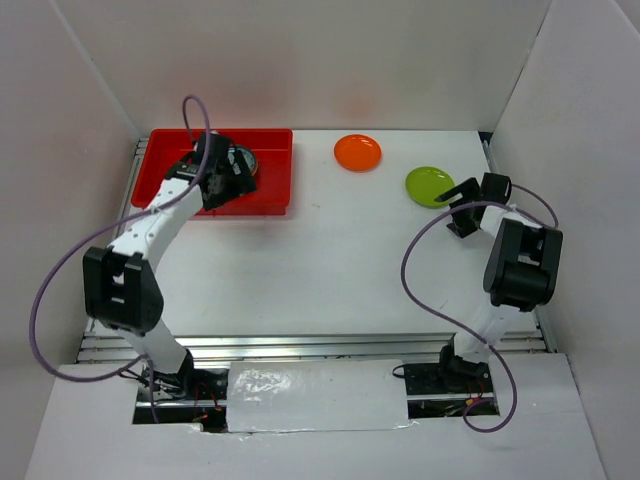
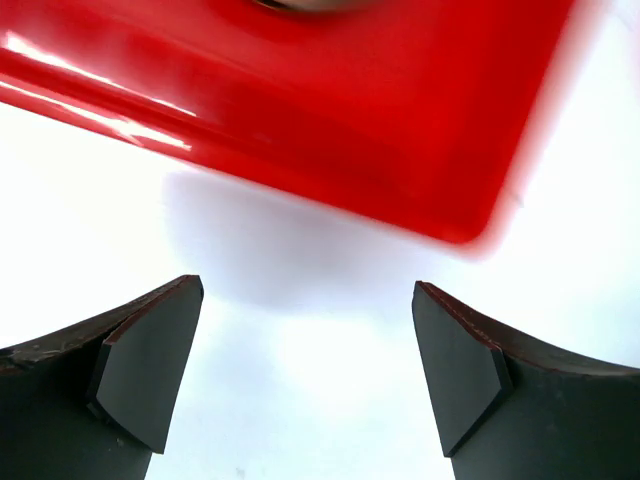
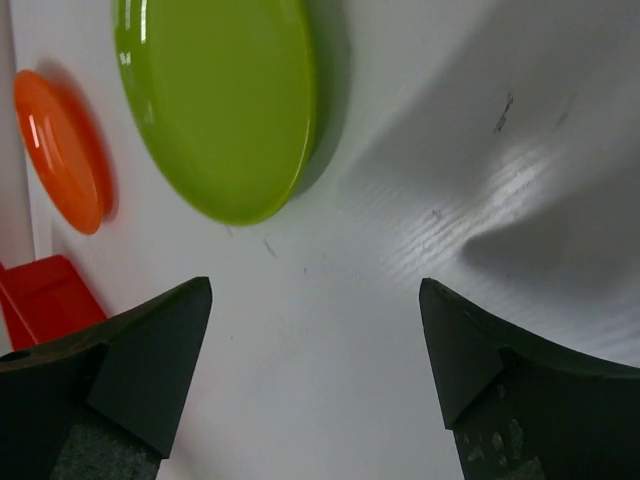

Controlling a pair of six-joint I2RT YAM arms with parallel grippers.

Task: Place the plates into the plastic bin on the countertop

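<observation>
Bin (image 1: 165, 170): far left corner of the table (image 1: 330, 270), long side along the far edge. One greyish plate (image 1: 250, 160) shows in its right half, mostly hidden by my left arm; I cannot tell what else lies in there.

Left gripper (image 1: 232, 180): up over the bin's near right part, fingers (image 2: 150, 375) wide apart, nothing between them. From the wrist, the bin's corner (image 2: 440, 200) lies ahead and bare table below.

Orange plate (image 1: 357, 152): flat on the table at the far edge, about midway along, apart from the bin.

Green plate (image 1: 430, 186): flat on the table toward the right edge, apart from the orange one.

Right gripper (image 1: 456, 207): just beside the green plate on its right, not touching it, fingers (image 3: 150, 370) spread and empty.
</observation>
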